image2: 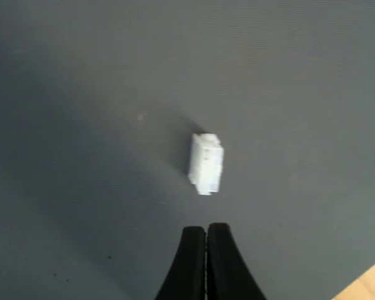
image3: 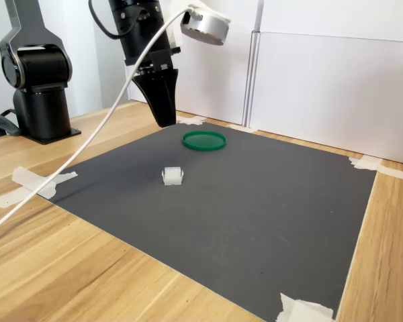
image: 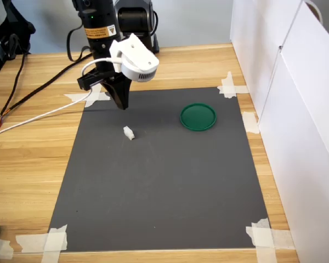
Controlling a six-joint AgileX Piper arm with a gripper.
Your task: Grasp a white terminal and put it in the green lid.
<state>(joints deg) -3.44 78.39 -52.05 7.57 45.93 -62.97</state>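
gripper (image: 122, 104) above the mat's far left in the first exterior view, jaws together, holding nothing | white terminal (image: 129, 132) on the grey mat (image: 164, 186) just nearer, long axis running toward the jaws in the wrist view | green lid (image: 198, 116) well apart rightward, empty

White terminal (image: 128, 132) on the mat (image: 164, 186), green lid (image: 198, 116) well apart toward the first exterior view's right.

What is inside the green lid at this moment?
Nothing shows inside the green lid: in both exterior views its floor is bare green. The white terminal lies apart on the dark mat, the shut gripper above it.
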